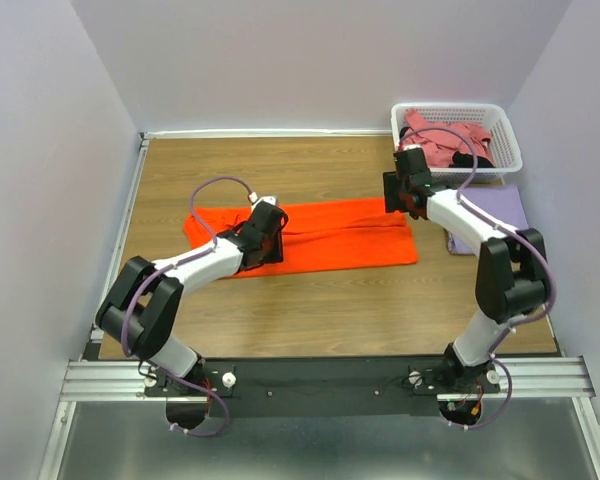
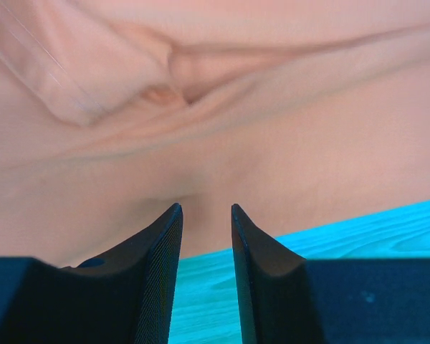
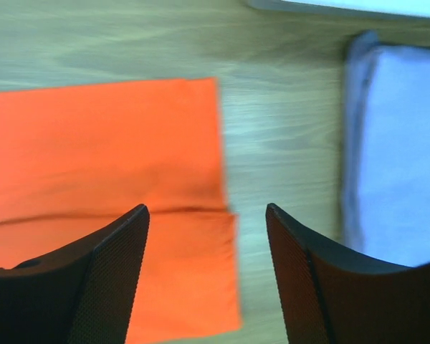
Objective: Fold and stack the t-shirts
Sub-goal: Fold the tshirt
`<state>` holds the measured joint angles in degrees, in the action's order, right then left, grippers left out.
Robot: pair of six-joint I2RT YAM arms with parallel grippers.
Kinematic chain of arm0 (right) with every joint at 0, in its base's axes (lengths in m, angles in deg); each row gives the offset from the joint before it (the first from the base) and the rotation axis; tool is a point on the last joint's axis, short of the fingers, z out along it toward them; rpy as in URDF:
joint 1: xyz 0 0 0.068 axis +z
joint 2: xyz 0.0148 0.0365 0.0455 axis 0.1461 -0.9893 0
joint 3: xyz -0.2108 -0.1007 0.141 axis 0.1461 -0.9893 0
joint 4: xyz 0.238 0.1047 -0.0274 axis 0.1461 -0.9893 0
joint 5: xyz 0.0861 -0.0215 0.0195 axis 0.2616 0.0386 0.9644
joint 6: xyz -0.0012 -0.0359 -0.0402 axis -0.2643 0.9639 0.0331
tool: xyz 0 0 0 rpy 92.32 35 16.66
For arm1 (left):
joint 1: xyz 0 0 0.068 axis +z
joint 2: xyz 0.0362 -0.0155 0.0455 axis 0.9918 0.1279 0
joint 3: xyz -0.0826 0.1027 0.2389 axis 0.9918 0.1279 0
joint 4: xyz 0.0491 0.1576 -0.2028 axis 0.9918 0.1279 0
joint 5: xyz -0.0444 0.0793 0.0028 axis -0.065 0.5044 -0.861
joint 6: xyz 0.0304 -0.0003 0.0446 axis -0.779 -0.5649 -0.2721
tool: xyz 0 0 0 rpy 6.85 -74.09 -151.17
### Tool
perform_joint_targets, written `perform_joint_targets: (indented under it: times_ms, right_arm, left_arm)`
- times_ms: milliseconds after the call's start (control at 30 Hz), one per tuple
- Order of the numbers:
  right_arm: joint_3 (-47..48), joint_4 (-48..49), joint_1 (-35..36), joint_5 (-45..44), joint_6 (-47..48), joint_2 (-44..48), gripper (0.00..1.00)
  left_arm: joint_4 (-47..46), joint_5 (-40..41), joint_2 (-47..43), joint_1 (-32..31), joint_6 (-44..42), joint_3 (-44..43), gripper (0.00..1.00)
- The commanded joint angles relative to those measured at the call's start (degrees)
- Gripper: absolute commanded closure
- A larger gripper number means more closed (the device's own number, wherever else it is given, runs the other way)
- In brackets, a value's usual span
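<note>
T-shirts in three colours, seen from the top external camera: the orange t-shirt lies spread in a long band across the middle of the tabletop. The lavender t-shirt sits folded at 3 o'clock. The pink t-shirt is heaped in the white basket at 1 o'clock. The left arm rises from its base at 7 o'clock, elbow bent sharply, forearm stretched toward 1 o'clock. Its left end effector is down on the orange cloth near the band's left end. The right arm stands at 5 o'clock, elbow high at 3 o'clock, forearm angled toward 11 o'clock. It carries the right end effector over the band's right edge.

Left wrist camera: the left end effector has its fingers drawn close, a narrow gap between them and nothing pinched there. The orange t-shirt, washed out to a pale peach in this view, fills the frame in soft creases. A strip of tabletop shows at 4 o'clock.

Right wrist camera: the right end effector is released, fingers spread wide and holding nothing. It hangs above the right edge of the orange t-shirt. Bare tabletop separates that edge from the lavender t-shirt at 3 o'clock.
</note>
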<state>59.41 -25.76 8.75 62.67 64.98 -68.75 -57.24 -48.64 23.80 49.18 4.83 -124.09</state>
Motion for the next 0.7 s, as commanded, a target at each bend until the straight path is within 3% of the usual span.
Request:
perform_joint_targets:
  times_ms: [0,133,433,667]
  right_arm:
    - [-4.62,0.53,0.08,17.81,-10.58,6.28,0.28]
    - [-9.29,1.93,0.08,25.14,-13.94,8.65,0.30]
    - [-20.19,4.31,-2.38,26.29,-17.55,11.65,0.33]
    - [-27.31,4.76,-10.63,30.51,-20.70,12.70,0.34]
  left_arm:
    - [1.85,3.90,-4.39,3.66,1.15,-3.73,0.59]
    - [3.17,5.83,-7.72,10.85,1.42,-2.52,0.58]
    - [3.27,5.93,-13.63,30.55,-0.78,5.39,0.59]
    - [2.56,1.45,-10.55,36.20,0.45,8.47,0.59]
